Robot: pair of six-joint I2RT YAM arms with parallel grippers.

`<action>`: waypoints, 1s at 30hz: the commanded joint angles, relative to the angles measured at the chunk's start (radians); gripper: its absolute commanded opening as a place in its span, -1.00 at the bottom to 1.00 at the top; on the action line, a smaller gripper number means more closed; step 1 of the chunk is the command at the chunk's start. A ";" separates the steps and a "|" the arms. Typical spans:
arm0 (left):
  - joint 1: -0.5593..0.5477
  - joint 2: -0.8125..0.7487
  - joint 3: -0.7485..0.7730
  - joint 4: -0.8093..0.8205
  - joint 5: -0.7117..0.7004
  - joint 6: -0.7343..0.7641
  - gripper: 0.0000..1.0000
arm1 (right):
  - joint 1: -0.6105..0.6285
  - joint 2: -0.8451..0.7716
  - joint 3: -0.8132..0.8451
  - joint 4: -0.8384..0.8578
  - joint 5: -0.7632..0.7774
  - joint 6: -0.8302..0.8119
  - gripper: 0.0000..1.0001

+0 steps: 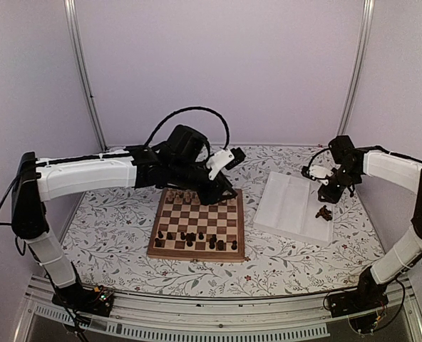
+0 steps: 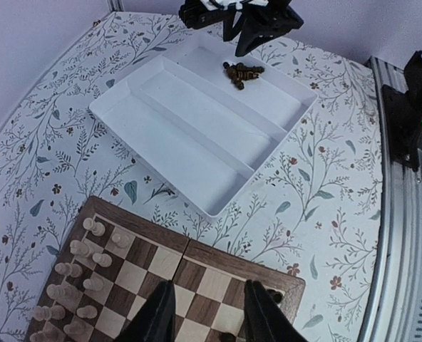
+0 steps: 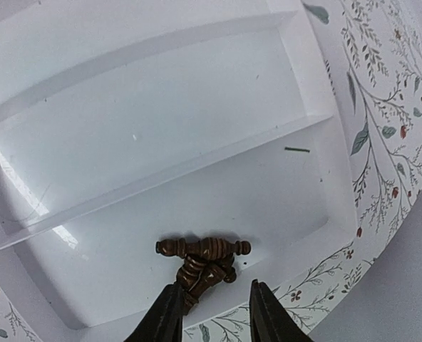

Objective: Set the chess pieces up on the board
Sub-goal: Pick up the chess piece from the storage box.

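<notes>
1. Overall, the table is carrying the board at centre, with a white ridged tray lying just to its right.
2. Dark chess pieces are standing along the board's near rows with gaps among them. Pale chessmen are crowding the far end.
3. The rest of the dark pieces are lying in a tangled heap in the tray's outer compartment, close to its wall.
4. The left gripper is hovering over the board. Its fingers are parted, with only bare squares and a standing dark piece showing between them, so it is carrying nothing.
5. The right gripper is hanging at the heap's edge with its fingers narrowly apart. One piece's end is lying below a finger. Nothing is actually pinched.
6. Risk: the pieces are lying crossed, so a pinch here is likely catching two, or dragging a neighbour along and dropping it on the way over.
7. Risk: a grip at a piece's tip is inviting it to swivel, making upright placement unreliable.
8. Risk: both arms are sharing the board's tray side, so a carry across is courting a collision or toppled chessmen.
</notes>
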 commanded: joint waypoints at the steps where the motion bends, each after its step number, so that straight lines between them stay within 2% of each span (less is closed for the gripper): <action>1: -0.014 -0.043 -0.060 0.104 -0.002 -0.038 -0.27 | 0.003 0.055 -0.008 -0.099 0.139 -0.003 -0.26; 5: -0.051 -0.032 -0.050 0.067 -0.074 -0.014 -0.24 | 0.004 0.088 0.000 -0.146 0.170 0.031 -0.17; 10: -0.079 -0.011 -0.039 0.044 -0.081 -0.007 -0.23 | 0.020 0.159 0.014 -0.179 0.202 0.087 -0.09; 20: -0.086 -0.007 -0.040 0.039 -0.102 -0.006 -0.23 | 0.026 0.282 0.058 -0.128 0.223 0.149 -0.14; 24: -0.085 -0.007 -0.039 0.039 -0.105 -0.006 -0.23 | 0.025 0.324 0.079 -0.134 0.138 0.159 -0.27; 28: -0.085 -0.008 -0.040 0.042 -0.106 -0.009 -0.22 | 0.026 0.334 0.092 -0.141 0.027 0.162 -0.62; 30: -0.085 -0.008 -0.039 0.045 -0.104 -0.011 -0.22 | 0.026 0.317 0.087 -0.156 -0.061 0.152 -0.73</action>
